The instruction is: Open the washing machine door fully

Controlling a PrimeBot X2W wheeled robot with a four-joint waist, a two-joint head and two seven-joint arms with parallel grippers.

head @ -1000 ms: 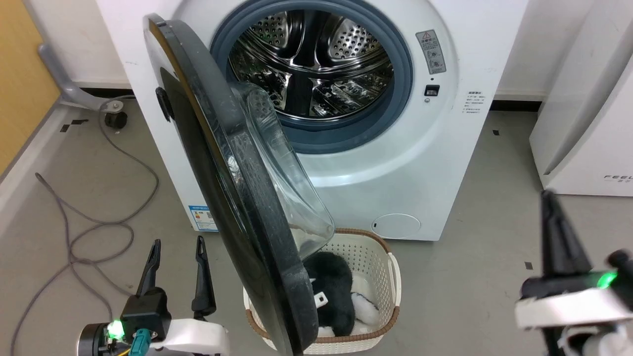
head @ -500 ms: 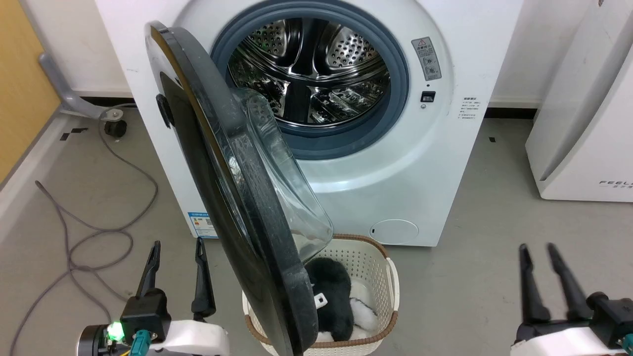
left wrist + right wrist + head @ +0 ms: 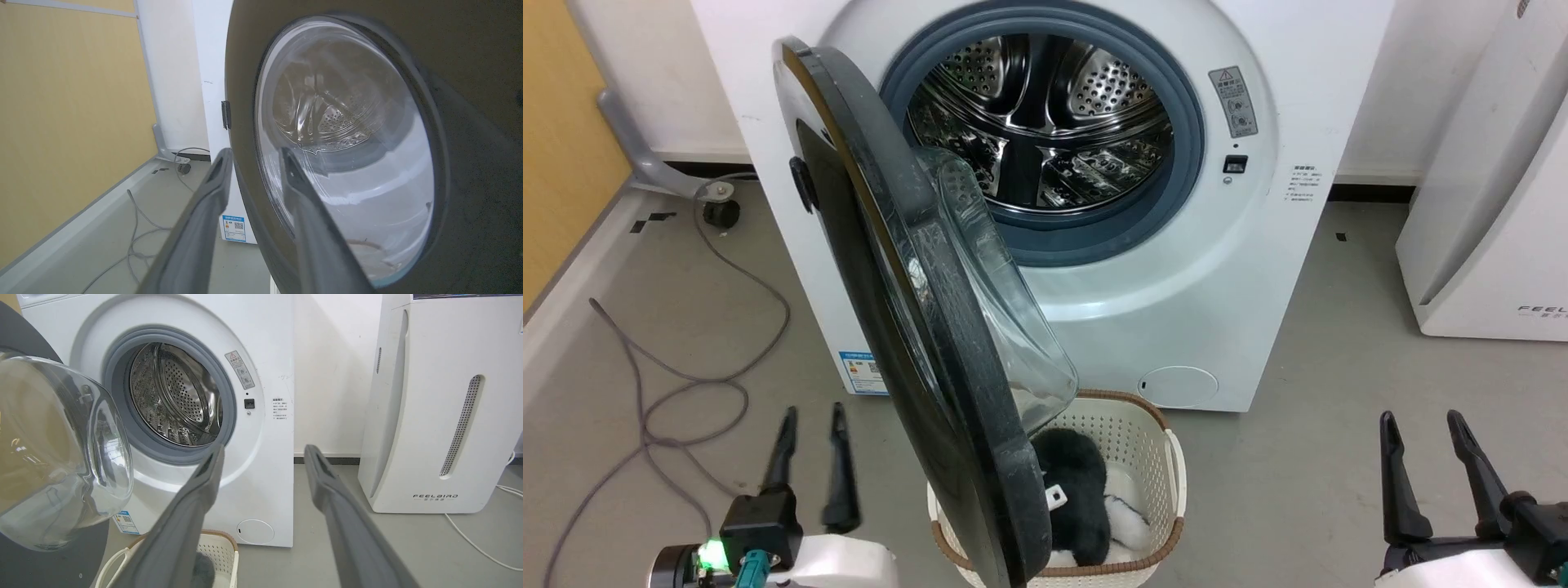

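While the washing machine door [image 3: 915, 327] stands half-open, jutting from its left-side hinge over the laundry basket [image 3: 1168, 457], left hand [image 3: 813, 412] and right hand [image 3: 1419, 420] hang spread and empty. Swung wider, the door could strike the left hand, which sits near its outer face.

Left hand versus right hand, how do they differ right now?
The left hand has its fingers closer together than the right hand does. The left hand is close by the outer face of the washing machine door; the right hand is farther off, on the side of its bulging glass, over the floor. Both are open, hold nothing and point toward the washing machine.
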